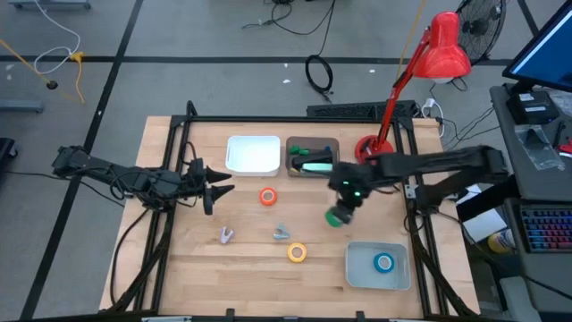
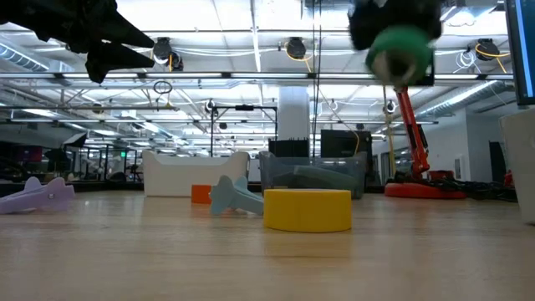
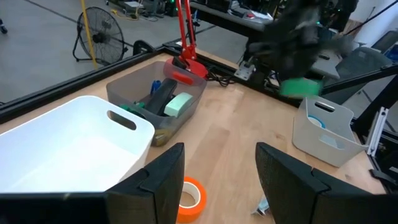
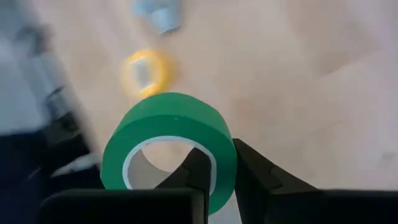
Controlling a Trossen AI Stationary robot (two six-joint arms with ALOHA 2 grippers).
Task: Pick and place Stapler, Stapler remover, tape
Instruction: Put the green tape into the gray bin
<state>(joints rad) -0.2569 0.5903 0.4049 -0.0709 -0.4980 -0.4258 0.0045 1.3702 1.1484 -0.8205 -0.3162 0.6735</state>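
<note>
High view shows the right gripper (image 1: 340,213) hanging above the middle of the wooden surface (image 1: 250,259), its jaws pinching the wall of the green tape roll (image 4: 168,146), one finger inside the core. The left gripper (image 1: 217,190) waits near the white bin (image 1: 253,154), jaws spread and empty, with the orange roll (image 1: 267,197) just beyond it. The pinch holds only one side of the ring, so I judge the roll could pivot or slip free over the grey bin (image 1: 378,266) holding the blue roll (image 1: 383,263).

Open-plan robotics lab, exposed ceiling pipes (image 2: 251,79), floor fan (image 3: 99,31), cables (image 1: 319,73)
</note>
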